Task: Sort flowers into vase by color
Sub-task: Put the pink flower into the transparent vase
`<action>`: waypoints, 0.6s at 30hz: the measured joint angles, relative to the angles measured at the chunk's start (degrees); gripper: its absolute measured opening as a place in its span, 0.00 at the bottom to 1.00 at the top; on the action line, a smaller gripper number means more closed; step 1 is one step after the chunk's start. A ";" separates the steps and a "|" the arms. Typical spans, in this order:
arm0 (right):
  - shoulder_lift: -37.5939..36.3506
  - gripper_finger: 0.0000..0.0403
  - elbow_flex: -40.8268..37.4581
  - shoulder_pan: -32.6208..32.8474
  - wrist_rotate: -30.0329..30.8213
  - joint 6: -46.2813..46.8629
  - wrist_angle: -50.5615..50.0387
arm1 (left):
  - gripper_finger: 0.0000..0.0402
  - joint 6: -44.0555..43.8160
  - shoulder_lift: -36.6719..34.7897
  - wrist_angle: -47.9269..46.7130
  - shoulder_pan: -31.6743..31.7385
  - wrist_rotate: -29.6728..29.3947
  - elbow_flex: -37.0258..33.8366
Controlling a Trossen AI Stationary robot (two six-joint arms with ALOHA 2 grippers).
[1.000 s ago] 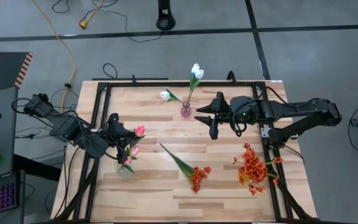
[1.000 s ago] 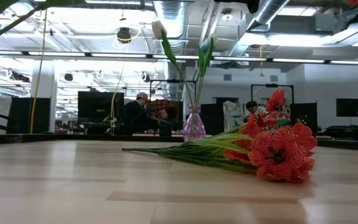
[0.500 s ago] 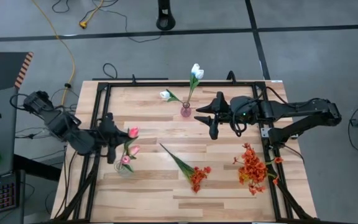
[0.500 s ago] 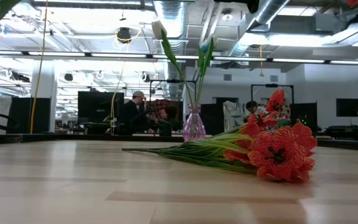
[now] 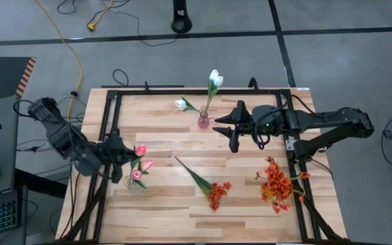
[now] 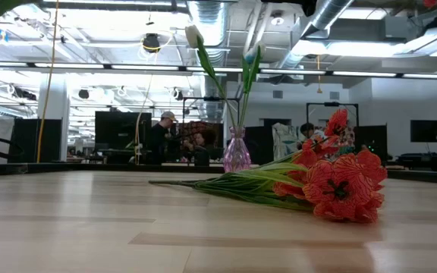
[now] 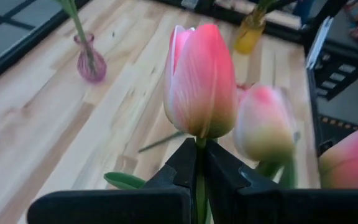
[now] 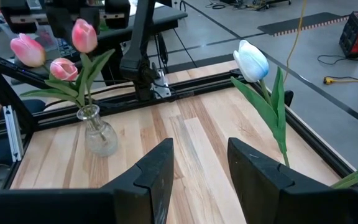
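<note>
The left gripper [image 5: 119, 161] was near the table's [image 5: 155, 204] left edge, just beside the clear vase [image 5: 135, 182], pinching the green stem of a pink tulip [image 5: 140, 150] that stood over two other pink ones. Past the vase lay a red-orange bunch [image 5: 216, 192] on open wood in the middle. Farther off, the right gripper [image 5: 226, 133] waited with fingers spread beside the pink vase [image 5: 203, 121] of white tulips [image 5: 214, 78].

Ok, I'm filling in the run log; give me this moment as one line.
left gripper: shut on pink tulip stem, by clear vase | right gripper: open, idle near pink vase
</note>
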 joint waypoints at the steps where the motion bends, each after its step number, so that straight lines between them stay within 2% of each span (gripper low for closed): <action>1: 0.00 0.44 0.00 -0.02 0.00 0.00 0.00 | 0.02 -0.56 0.40 -0.82 0.00 0.40 0.00; 5: 0.00 0.44 0.00 0.00 0.00 0.00 0.02 | 0.02 -1.13 1.60 -1.86 0.00 2.53 -0.02; 11: 0.00 0.44 0.00 -0.02 0.00 0.00 0.02 | 0.03 -0.97 1.65 -1.53 0.00 2.44 -0.02; 18: 0.00 0.44 0.00 -0.01 -0.01 0.00 0.02 | 0.13 -1.08 1.31 -1.38 0.02 2.45 -0.02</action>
